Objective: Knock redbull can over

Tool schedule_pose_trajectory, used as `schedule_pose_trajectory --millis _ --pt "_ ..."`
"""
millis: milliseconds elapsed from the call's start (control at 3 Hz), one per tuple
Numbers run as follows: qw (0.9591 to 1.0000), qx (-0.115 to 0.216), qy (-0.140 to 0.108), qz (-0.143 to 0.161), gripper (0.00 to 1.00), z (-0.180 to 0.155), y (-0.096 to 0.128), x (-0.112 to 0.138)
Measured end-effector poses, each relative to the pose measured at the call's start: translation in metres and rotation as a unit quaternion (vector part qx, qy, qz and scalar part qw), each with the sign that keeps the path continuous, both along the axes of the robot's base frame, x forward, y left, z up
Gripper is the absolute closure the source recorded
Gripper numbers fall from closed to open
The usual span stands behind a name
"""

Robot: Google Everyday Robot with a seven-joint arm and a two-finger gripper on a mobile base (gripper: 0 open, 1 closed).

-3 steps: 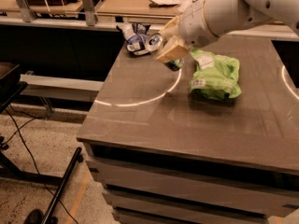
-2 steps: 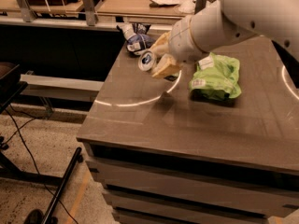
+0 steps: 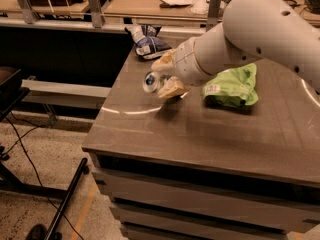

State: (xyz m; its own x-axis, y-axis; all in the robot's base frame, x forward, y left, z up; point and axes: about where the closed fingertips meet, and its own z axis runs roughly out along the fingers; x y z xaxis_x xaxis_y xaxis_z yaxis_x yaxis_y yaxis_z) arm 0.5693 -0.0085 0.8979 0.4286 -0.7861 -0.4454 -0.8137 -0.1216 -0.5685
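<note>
Left of the bright green bag point(image 3: 232, 86), the redbull can point(image 3: 151, 80) shows a silver top. The tan gripper point(image 3: 161, 78), between can and green bag, ends a white arm point(image 3: 250, 29). The table point(image 3: 200, 129) is grey-brown. Beyond the can lies a dark blue-and-white bag point(image 3: 147, 44).

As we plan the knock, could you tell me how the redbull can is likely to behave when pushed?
The redbull can, tilted with its round top toward the camera at the gripper, looks narrow, so it probably tips easily. Its round body would likely roll on the flat table.
</note>
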Motion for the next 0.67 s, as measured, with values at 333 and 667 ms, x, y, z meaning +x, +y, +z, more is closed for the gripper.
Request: schedule_pose_trajectory --millis 333,667 --pt "1.0000 0.001 0.000 0.000 0.00 0.0026 0.0013 0.0000" --pt "1.0000 0.001 0.000 0.000 0.00 0.0026 0.0013 -0.0001"
